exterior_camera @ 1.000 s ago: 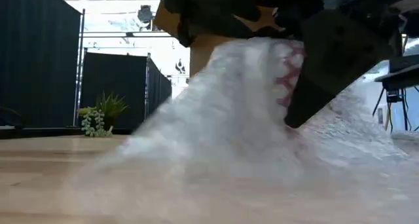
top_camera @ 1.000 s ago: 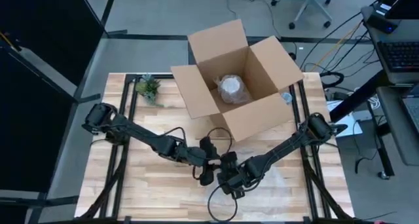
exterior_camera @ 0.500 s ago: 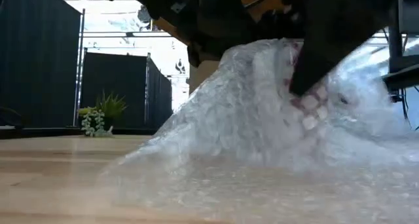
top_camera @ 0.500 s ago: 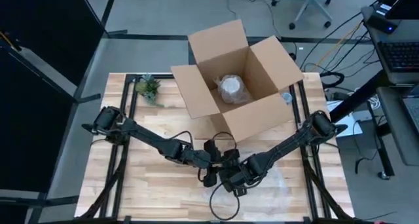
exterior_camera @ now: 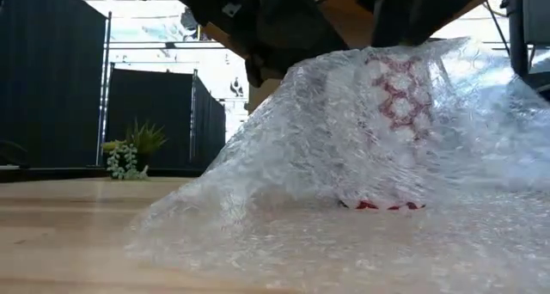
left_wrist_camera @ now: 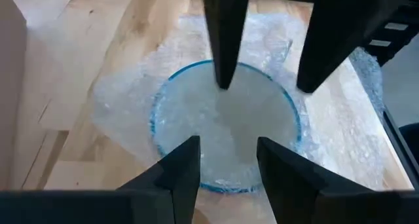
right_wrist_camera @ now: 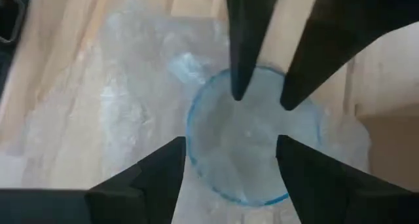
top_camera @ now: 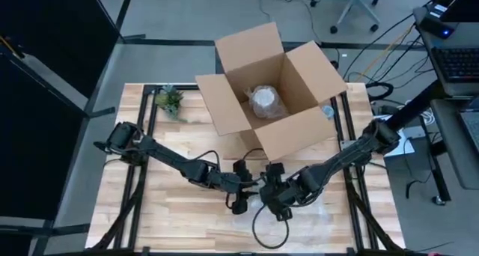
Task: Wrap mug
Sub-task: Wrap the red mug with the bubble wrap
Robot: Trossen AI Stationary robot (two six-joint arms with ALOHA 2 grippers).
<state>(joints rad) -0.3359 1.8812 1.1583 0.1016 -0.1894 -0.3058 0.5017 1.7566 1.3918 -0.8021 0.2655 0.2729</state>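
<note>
A mug with a red pattern (exterior_camera: 391, 122) stands upright on its base on the table, under a sheet of bubble wrap (exterior_camera: 258, 182) draped over it. Both wrist views look down on its blue rim (left_wrist_camera: 157, 119) (right_wrist_camera: 196, 145) through the wrap. My left gripper (left_wrist_camera: 226, 145) and my right gripper (right_wrist_camera: 229, 145) hang open over the covered mouth from opposite sides, fingers pointing down. In the high view they meet at the table's middle (top_camera: 241, 196) (top_camera: 273, 189) and hide the mug. My left gripper's open fingertips (left_wrist_camera: 186, 149) stand over the wrapped mouth at one side of the rim; whether they touch the wrap I cannot tell. My right gripper's fingertip (left_wrist_camera: 224, 80) reaches down onto the wrap inside the rim, but contact cannot be told.
An open cardboard box (top_camera: 224, 99) stands at the table's far side with a wrapped item (top_camera: 263, 102) inside. A small green plant (top_camera: 170, 100) sits at the far left. A black cable loop (top_camera: 269, 230) lies near the front edge. The wrap spreads toward the right (top_camera: 322, 207).
My right gripper has moved from in front of the mug up and toward the table's far right, over the mug's top. The bubble wrap has been drawn over the mug and now covers it fully, where a dark finger stood before it.
</note>
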